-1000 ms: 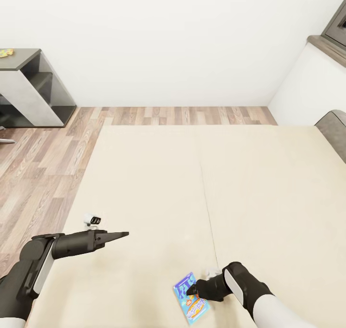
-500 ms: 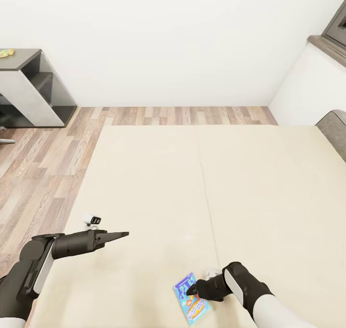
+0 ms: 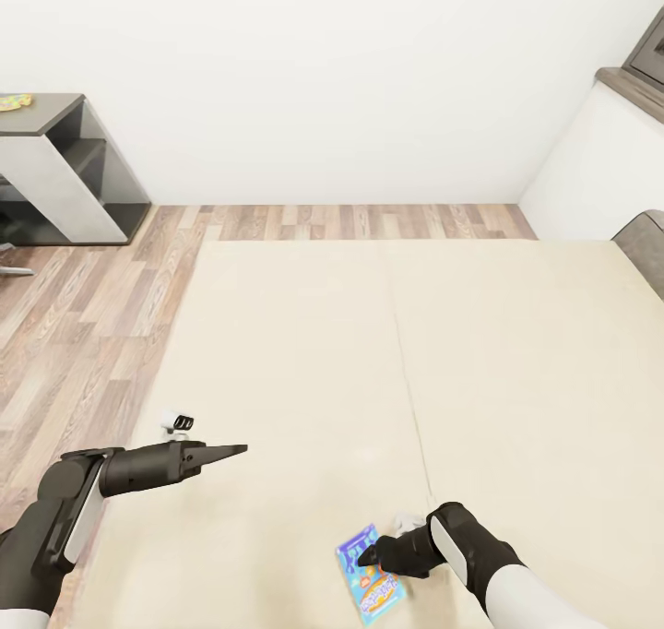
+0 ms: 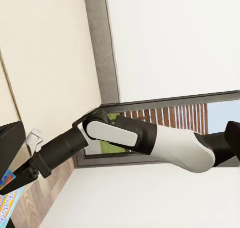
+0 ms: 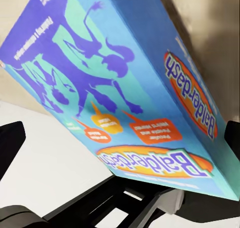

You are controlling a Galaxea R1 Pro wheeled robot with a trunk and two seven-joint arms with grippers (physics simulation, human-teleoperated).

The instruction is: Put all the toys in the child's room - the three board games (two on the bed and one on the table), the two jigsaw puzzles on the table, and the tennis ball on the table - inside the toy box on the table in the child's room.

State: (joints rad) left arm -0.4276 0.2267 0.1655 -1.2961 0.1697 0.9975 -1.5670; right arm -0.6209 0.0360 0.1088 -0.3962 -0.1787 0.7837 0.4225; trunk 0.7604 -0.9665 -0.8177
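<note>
- Board game [image 3: 371, 577], blue box w/ cartoon figures, at right gripper by near edge of the bed [image 3: 304, 352], above the beige mattress; right wrist view shows its cover close up [image 5: 125, 92], orange logo, purple silhouettes.
- Right gripper [image 3: 367, 552] is at the box's top edge, dark fingers pointing left across it; in right wrist view a dark finger shows at each side of the box, so jaws spread around it. Whether they press on it: can't tell.
- Left gripper [image 3: 238, 448] hovers over mattress to the left, well apart from the box, fingers spread wide open, carrying nothing.
- Left wrist view catches the right arm [image 4: 150, 140], white forearm, dark wrist, w/ a corner of the box [image 4: 7, 195] at frame edge.
- Mattress seam runs up the middle; grey headboard [image 3: 646, 242] at far right.
- Wood-plank floor [image 3: 83, 306] lies left of and beyond the bed.
- Dark-grey table section [image 3: 65, 163] stands far left by the white wall; a small yellow item [image 3: 13, 102] on top, too small to ID.
</note>
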